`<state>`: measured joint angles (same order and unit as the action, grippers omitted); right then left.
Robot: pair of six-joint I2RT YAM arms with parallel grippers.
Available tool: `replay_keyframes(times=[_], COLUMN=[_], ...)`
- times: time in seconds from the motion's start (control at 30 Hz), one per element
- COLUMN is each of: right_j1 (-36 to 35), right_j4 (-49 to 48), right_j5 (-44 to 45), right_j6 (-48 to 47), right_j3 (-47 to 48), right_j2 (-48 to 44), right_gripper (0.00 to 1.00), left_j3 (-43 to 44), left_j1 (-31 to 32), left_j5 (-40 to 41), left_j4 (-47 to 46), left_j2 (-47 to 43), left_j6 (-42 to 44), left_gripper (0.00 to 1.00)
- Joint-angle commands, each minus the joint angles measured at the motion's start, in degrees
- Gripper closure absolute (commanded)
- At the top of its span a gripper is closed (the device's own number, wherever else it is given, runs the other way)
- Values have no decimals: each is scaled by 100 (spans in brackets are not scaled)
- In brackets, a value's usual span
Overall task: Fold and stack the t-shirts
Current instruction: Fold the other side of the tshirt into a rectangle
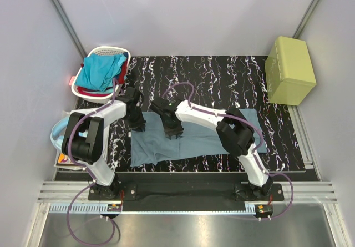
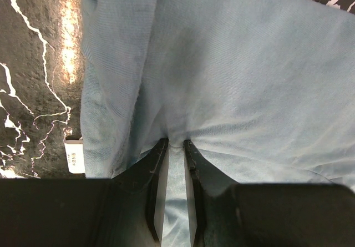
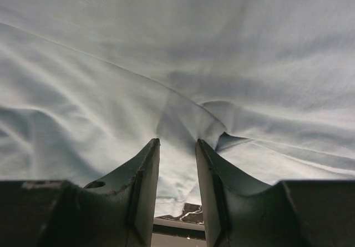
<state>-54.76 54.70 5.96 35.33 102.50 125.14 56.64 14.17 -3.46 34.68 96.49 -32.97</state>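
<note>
One black, white-veined table [image 1: 222, 75] carried everything. Across its near half lay the grey-blue tee [image 1: 183, 146], spread wide from left to right, its left end rumpled and reaching nearest the arms' bases. A yellow box [image 1: 290, 69] stood at the far right corner, well apart from the cloth. At the far left corner sat a white basket [image 1: 105, 50] with the turquoise tee [image 1: 100, 72] heaped inside it.

Both pincers came down well in from the far edge of the grey-blue tee, near each other over its left half. The left pincer [image 1: 137, 126] sat near the tee's left edge. In its wrist view the left pincer [image 2: 176, 142] was nearly closed, with a thin fold of the tee nipped between the tips and creases running out from there. The right pincer [image 1: 173, 131] stood just to its right. In its wrist view the right pincer [image 3: 177, 141] was parted a little wider, open over the tee with nothing gripped between the tips.

A small white tag [image 2: 75, 155] peeked out beside the tee's edge.
</note>
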Motion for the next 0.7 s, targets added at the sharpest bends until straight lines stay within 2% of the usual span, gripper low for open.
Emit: replay_keyframes(times=[0.0,0.17,0.3,0.37,0.4,0.47,0.5,0.67], right_j1=[53,53,53,53,45,53,62,62], right_j4=[-21,-38,-231,-223,-223,-170,-109,59], right_j5=[-287,-253,255,432,528,564,608,723], right_j6=[167,290,387,387,369,308,316,343], right_j3=[-370,-968,-1250,-1119,-1048,-794,-680,-274], right_j2=[-359,-429,-1112,-1281,-1386,-1422,-1379,-1326], right_gripper=[60,60,58,57,57,56,56,56], left_j3=[5,31,127,285,347,522,575,542], left_j1=[50,103,287,393,411,463,490,744], left_j5=[-330,-313,-41,74,57,-49,-93,-435], left_j4=[-145,-119,-40,56,92,188,215,303], left_j2=[239,-50,-893,-1403,-1535,-1834,-1896,-1915], left_j6=[36,98,142,159,159,125,116,-7], left_gripper=[79,72,64,60,54,48,41,36])
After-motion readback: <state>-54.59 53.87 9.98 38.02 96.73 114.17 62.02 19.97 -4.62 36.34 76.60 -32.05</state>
